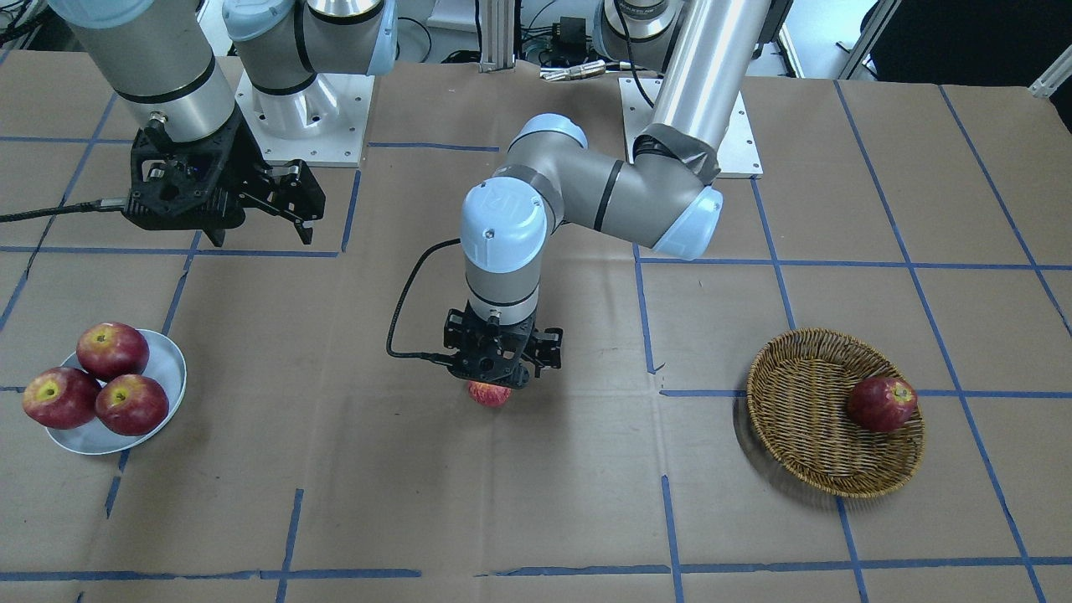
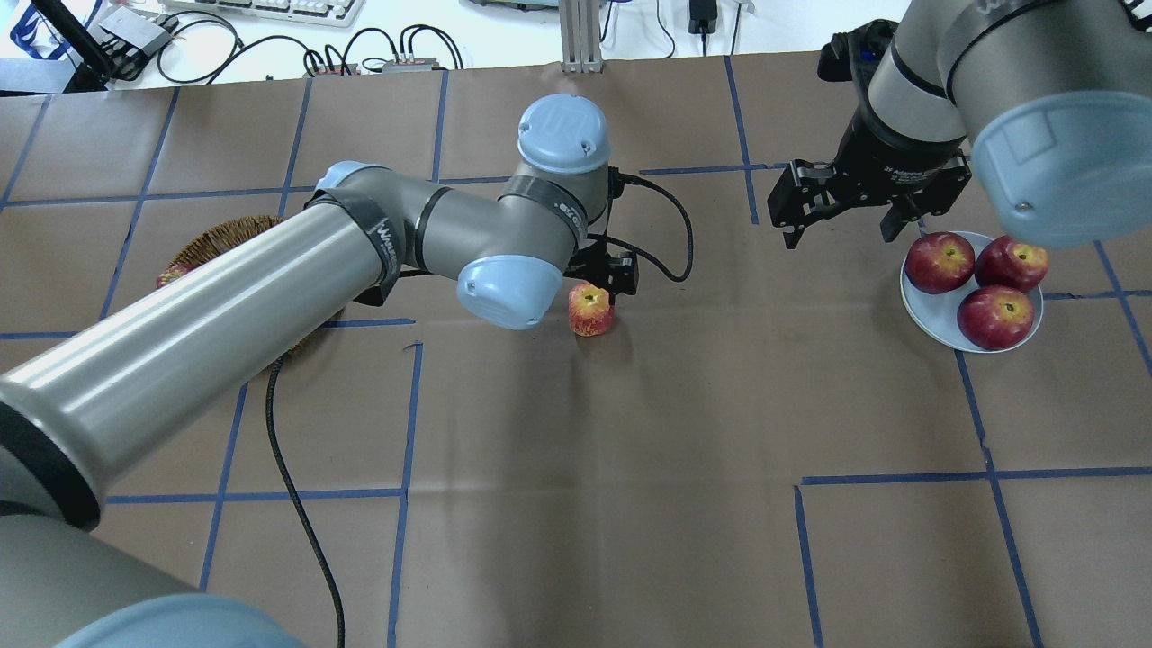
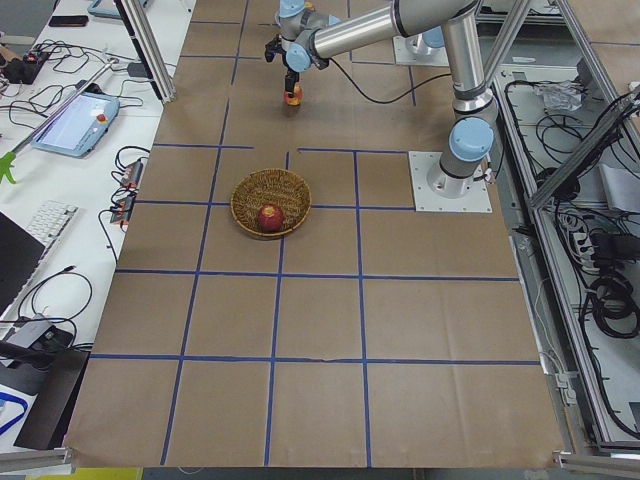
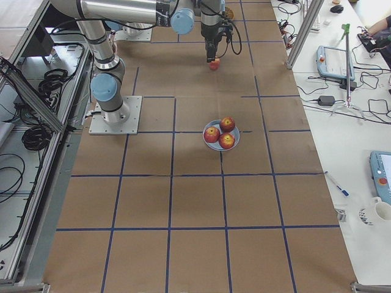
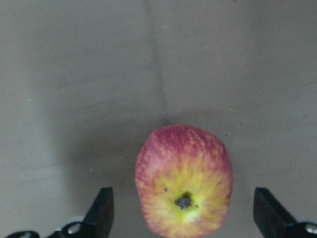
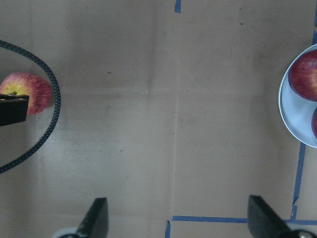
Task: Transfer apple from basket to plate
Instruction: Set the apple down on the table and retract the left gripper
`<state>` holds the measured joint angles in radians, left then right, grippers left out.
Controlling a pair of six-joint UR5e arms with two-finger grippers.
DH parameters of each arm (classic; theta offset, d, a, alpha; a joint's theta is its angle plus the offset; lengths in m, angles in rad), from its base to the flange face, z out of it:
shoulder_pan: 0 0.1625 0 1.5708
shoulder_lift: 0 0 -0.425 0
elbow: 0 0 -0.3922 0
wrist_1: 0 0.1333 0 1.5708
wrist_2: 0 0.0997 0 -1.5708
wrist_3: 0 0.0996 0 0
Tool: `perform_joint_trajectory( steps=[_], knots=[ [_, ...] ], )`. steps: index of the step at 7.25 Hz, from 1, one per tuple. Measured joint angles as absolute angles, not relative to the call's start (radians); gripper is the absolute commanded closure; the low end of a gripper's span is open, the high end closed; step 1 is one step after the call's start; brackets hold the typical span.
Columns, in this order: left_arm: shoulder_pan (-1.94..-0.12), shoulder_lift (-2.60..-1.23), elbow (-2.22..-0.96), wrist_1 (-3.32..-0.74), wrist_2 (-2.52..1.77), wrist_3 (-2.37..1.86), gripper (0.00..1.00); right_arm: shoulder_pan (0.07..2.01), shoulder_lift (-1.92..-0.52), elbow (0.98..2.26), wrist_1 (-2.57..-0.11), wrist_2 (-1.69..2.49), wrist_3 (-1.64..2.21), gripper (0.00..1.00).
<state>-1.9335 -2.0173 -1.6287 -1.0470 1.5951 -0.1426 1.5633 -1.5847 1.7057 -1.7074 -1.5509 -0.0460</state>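
The pinkish-red, yellow-streaked apple point(image 1: 489, 394) sits on the brown paper at the table's middle, and also shows in the overhead view point(image 2: 590, 310). My left gripper point(image 1: 501, 373) hangs straight over it. In the left wrist view the apple point(image 5: 184, 188) lies between the two fingertips point(image 5: 101, 208), with gaps on both sides; the gripper is open. The wicker basket point(image 1: 796, 435) holds one dark red apple point(image 1: 882, 403). The pale plate point(image 1: 172, 368) carries three dark red apples. My right gripper point(image 2: 841, 236) is open and empty, hovering beside the plate point(image 2: 936, 310).
The left arm's long link point(image 2: 270, 288) crosses over the basket point(image 2: 225, 236) in the overhead view and hides most of it. A black cable point(image 1: 402, 310) loops from the left wrist. Blue tape lines grid the brown paper.
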Motion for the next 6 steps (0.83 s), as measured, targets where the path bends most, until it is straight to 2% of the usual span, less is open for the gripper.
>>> perform_joint_trajectory(
  steps=[4, 6],
  knots=[
    [-1.688, -1.552, -1.643, -1.534, 1.589, 0.12, 0.01, 1.572, -1.586, 1.699, -1.716, -1.557, -0.037, 0.0],
    [-1.651, -1.427, -1.69, -1.616, 1.592, 0.147, 0.01, 1.602, -1.564, 1.676, -1.722, -1.552, -0.001, 0.0]
  ],
)
